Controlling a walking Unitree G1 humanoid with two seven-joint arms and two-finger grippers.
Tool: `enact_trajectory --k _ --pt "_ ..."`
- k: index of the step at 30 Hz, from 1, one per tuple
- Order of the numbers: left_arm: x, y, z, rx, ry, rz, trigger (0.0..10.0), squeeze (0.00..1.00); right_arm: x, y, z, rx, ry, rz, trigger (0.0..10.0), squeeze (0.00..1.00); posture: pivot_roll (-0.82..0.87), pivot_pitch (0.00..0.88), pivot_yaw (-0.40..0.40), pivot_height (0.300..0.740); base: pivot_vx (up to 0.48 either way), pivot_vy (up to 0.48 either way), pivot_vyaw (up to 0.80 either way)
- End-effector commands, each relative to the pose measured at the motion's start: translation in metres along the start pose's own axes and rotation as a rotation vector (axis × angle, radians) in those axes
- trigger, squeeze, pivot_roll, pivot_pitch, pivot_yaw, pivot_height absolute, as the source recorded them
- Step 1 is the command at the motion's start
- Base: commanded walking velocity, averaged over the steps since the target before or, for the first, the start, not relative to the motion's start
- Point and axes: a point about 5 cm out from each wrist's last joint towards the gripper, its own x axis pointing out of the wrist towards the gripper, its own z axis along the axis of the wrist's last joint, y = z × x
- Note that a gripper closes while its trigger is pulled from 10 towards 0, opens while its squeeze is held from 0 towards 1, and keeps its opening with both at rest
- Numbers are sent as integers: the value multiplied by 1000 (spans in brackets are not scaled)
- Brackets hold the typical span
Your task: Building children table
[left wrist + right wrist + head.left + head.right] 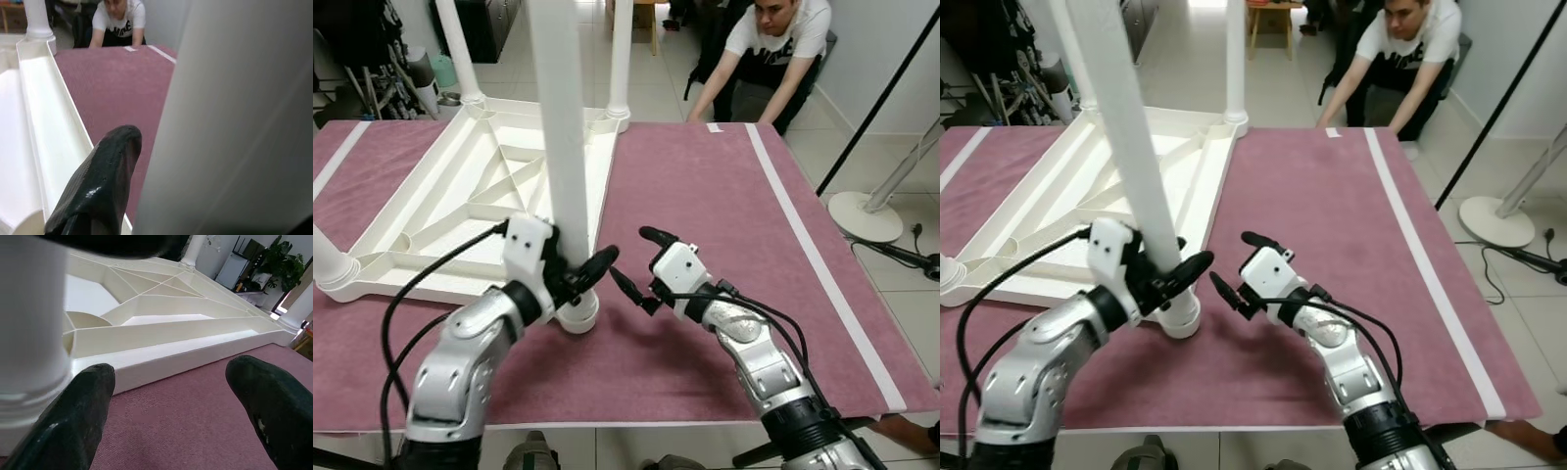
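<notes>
Table leg (563, 147) clamped by left gripper (576, 266).

A person (773, 49) in a white T-shirt is seen leaning forward at upper right. A white fan base (867, 215) is set on the tiled floor (901, 294) at right.
</notes>
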Motion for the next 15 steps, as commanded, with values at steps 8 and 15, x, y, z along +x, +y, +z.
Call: enact_trajectory --k 8,15 --pt "26 -16 4 7 -7 122 10000 0 5 7 3 12 -5 2 10000 0 120 0 49 740 0 0 0" --pt "21 -20 0 54 19 54 10000 1000 5 9 4 18 -8 5 10000 0 114 0 48 740 0 0 0"
